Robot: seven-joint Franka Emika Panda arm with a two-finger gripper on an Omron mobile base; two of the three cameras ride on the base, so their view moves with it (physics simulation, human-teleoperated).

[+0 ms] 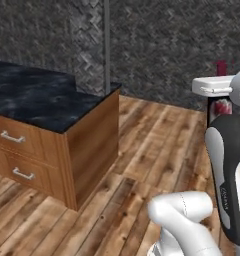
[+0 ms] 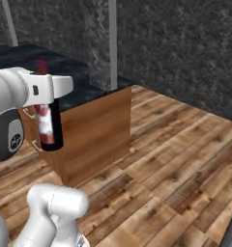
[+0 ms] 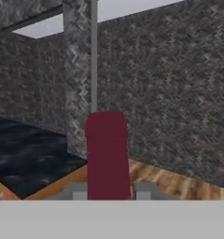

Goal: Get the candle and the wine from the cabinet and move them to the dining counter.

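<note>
The wine [image 2: 49, 126], a dark bottle with a red-pink label and dark red neck top, hangs upright in my gripper [image 2: 43, 100], which is shut on it just below the neck. In the hand view the dark red neck [image 3: 107, 154] rises between my fingertips [image 3: 79, 191]. From the left base view the bottle [image 1: 222, 106] shows at the right edge, partly behind my arm. The dining counter [image 1: 37, 97], a black marbled slab on a wooden base, lies ahead and to the left, and the bottle is still short of its near corner. The candle and the cabinet are out of view.
The counter's wooden base has drawers with silver handles [image 1: 12, 136] on its left face. A thin grey pole [image 1: 107, 45] stands on the counter top against the dark herringbone wall [image 1: 182, 45]. Wood plank floor [image 1: 152, 145] stretches to the right of the counter.
</note>
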